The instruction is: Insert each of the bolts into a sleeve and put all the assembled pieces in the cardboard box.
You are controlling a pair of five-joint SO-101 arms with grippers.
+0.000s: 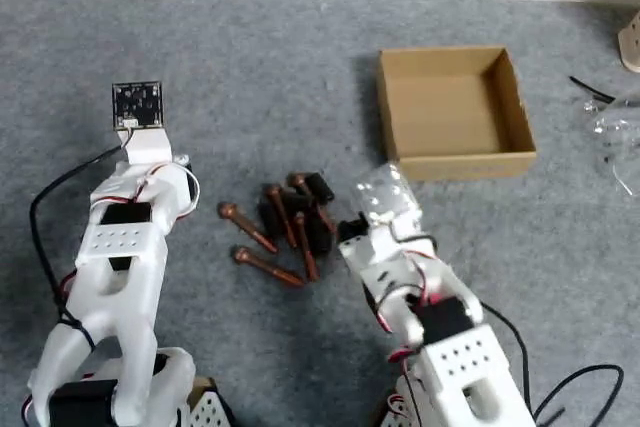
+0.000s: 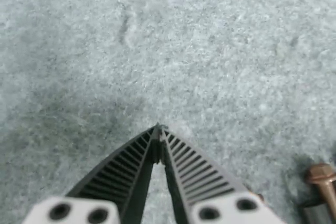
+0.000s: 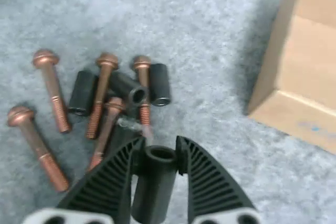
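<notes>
A black sleeve [image 3: 155, 182] is clamped near its open end by the right hand [image 3: 160, 142], just beside the pile of copper bolts [image 3: 51, 88] on the grey surface [image 1: 250, 67]. The left hand [image 2: 158, 129] is closed on nothing. The sleeve is judged stiff, light and smooth, so twisting in the grip is likely. A bolt is best taken by its shank near the head.
</notes>
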